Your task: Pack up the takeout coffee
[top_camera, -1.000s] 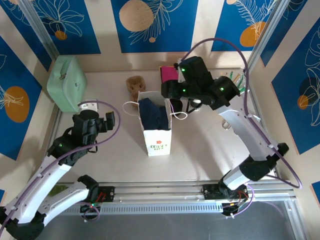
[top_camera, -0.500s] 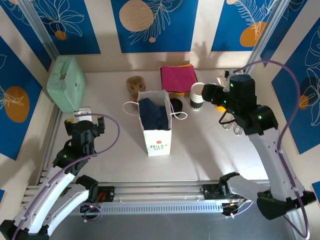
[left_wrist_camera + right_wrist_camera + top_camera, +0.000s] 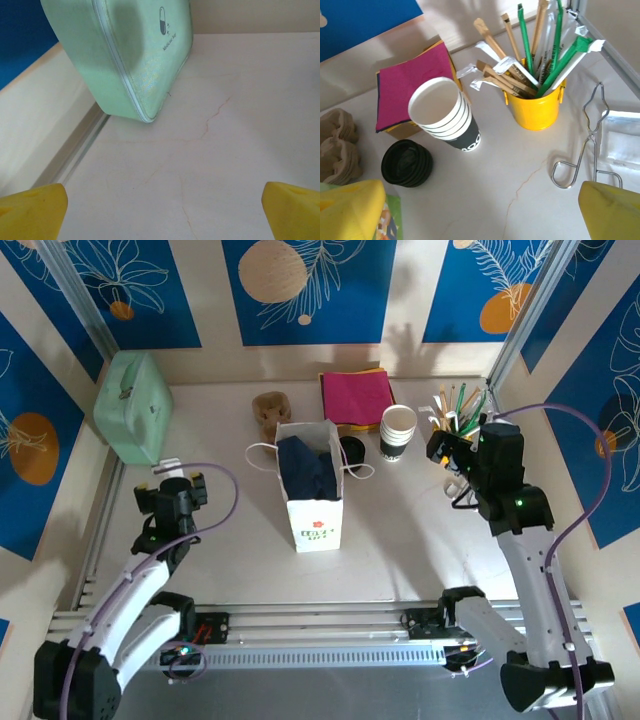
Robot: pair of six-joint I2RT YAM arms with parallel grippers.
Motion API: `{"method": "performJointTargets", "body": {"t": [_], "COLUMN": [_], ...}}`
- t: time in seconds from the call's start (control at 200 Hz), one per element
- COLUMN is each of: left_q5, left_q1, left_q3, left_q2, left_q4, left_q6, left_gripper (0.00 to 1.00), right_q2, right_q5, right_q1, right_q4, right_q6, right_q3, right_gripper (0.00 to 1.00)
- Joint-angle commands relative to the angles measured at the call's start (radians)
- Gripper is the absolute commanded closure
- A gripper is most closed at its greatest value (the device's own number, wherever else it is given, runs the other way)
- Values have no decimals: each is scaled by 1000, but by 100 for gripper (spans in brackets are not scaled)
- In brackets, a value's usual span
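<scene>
The takeout coffee is hidden from view. A white paper bag [image 3: 312, 498] stands open at the table's middle, and its inside looks dark blue. My left gripper [image 3: 171, 474] sits left of the bag, its yellow fingertips [image 3: 35, 207] wide apart over bare tabletop, open and empty. My right gripper [image 3: 446, 446] hangs to the right of the bag, beside the yellow bucket. Its jaws are open with nothing between them, seen in the right wrist view [image 3: 485, 215].
A stack of white lidless cups [image 3: 445, 116] and loose black lids [image 3: 406, 163] stand right of the bag. Behind them lie magenta napkins [image 3: 356, 395] and a brown cup carrier [image 3: 270, 408]. A yellow bucket of stirrers [image 3: 535, 102] and metal tongs [image 3: 585, 145] are far right. A mint case [image 3: 125, 50] leans far left.
My right arm has swung away from above the bag to the right side of the table. My left arm has drawn back toward the near left.
</scene>
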Motion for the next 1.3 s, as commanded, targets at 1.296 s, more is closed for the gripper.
{"method": "performJointTargets", "body": {"t": [1.296], "left_q5": [440], "left_q1": [141], "left_q3": [-107], "left_q2": [730], "left_q4": [1023], "left_q6": [117], "left_gripper": [1], "right_q2": [407], "right_q5": [-104], "right_q1": [-15], "right_q4": [1443], "right_q6": [-386], "right_q3": [-758], "right_gripper": [1]}}
